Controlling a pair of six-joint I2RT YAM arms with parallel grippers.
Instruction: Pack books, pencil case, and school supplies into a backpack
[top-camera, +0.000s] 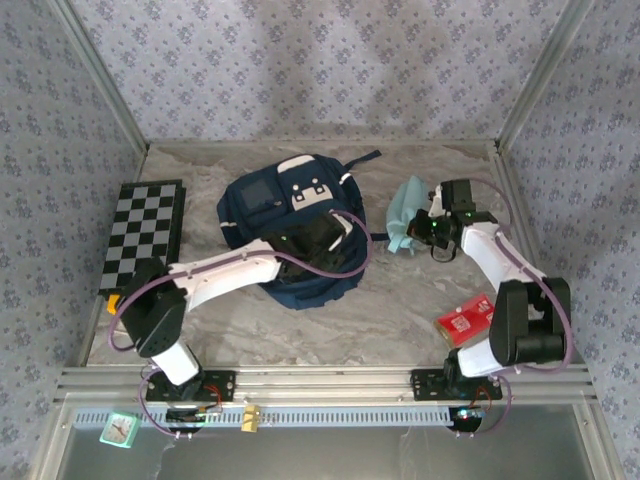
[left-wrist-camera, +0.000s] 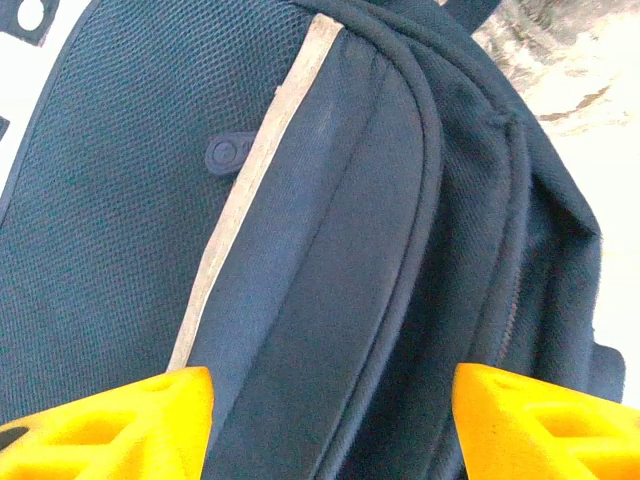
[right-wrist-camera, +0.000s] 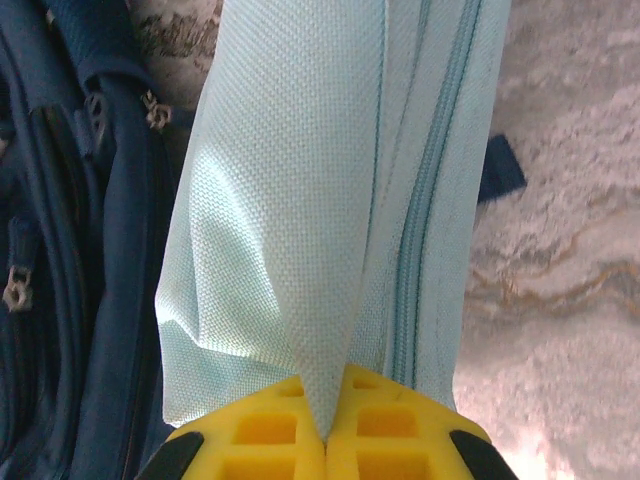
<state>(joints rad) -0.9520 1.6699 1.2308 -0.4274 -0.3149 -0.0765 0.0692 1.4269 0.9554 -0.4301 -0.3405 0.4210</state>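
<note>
While apart over backpack (left-wrist-camera: 350, 250), left fingers (left-wrist-camera: 110, 425); right fingers (right-wrist-camera: 255, 435) tight on pencil case (right-wrist-camera: 300, 200); marbled table (top-camera: 400, 300), patterned walls (top-camera: 320, 60).

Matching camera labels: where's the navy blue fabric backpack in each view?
Top external: navy blue fabric backpack mid-frame, slightly left.
Left wrist: backpack close up, left edge through lower right.
Right wrist: backpack down the left edge, beside the light teal fabric pencil case clamped in the right tool.
Shared landmark: grey marbled tabletop, beside it in all three.

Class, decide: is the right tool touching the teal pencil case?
Touching. Right wrist view: the right tool pinches a fold of the pencil case.
</note>
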